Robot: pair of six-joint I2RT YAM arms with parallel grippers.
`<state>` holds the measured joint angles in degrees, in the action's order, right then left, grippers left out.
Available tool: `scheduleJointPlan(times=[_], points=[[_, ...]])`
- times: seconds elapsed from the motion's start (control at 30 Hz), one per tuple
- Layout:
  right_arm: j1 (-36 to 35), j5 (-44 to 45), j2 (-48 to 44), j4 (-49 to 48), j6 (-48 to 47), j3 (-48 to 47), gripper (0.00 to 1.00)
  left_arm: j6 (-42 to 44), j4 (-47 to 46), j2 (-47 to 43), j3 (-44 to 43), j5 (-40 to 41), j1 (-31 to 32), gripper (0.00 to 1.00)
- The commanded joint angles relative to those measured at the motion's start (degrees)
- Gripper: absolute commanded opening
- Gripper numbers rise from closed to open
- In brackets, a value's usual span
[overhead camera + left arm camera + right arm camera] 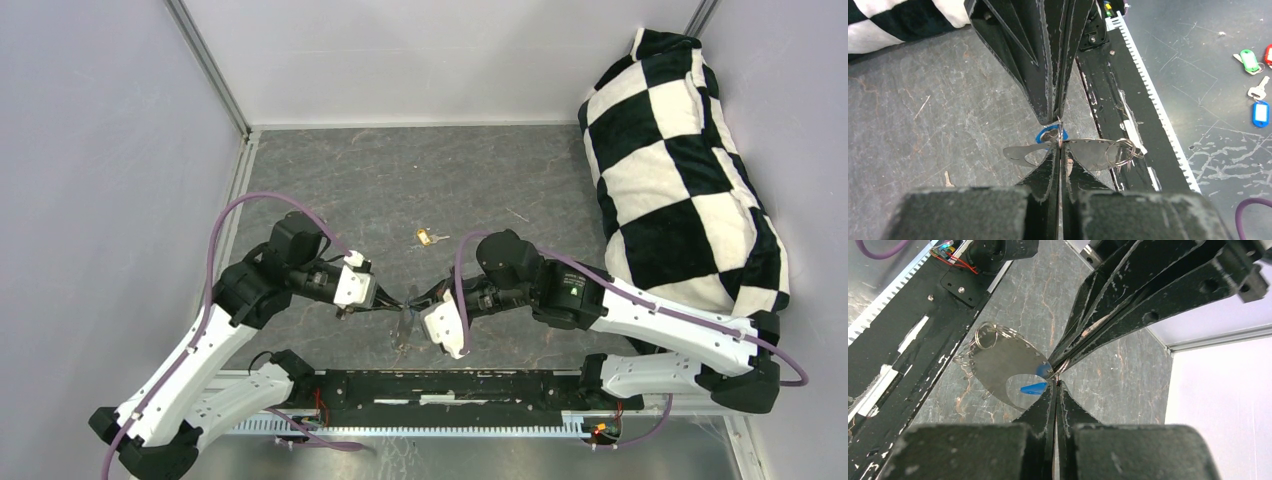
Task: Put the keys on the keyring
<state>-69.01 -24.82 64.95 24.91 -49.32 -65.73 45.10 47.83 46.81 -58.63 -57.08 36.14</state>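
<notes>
My left gripper (396,298) and right gripper (420,297) meet tip to tip above the table's near middle, both shut. Between them is the keyring (1061,135), a thin silver loop. The left jaws pinch it from below in the left wrist view and the right gripper (1055,121) pinches it from above. The blue-headed key (1044,135) hangs right against the ring; I cannot tell whether it is threaded on. A flat grey metal tag (1090,152) with small rings (1121,152) dangles from the ring. The gold key (430,237) lies on the table beyond the grippers.
A black-and-white checkered cushion (680,170) fills the right side. A black rail (450,385) runs along the near edge below the grippers. Beyond it, spare keys with green (1249,59) and blue (1260,112) tags lie on a lower surface. Walls close the left and back.
</notes>
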Motion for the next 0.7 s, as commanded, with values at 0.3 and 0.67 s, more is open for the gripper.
scheduleJointPlan(times=[0.3, 0.67], points=[[1.3, 5.0, -2.3, -1.8, 2.6, 1.4, 0.0, -2.3, -2.3, -0.9, 0.5, -1.3, 0.2, 0.02], [3.8, 1.6, -2.0, -4.3, 4.1, 2.6, 0.0, -2.4, -2.3, -0.5, 0.7, -2.4, 0.2, 0.02]])
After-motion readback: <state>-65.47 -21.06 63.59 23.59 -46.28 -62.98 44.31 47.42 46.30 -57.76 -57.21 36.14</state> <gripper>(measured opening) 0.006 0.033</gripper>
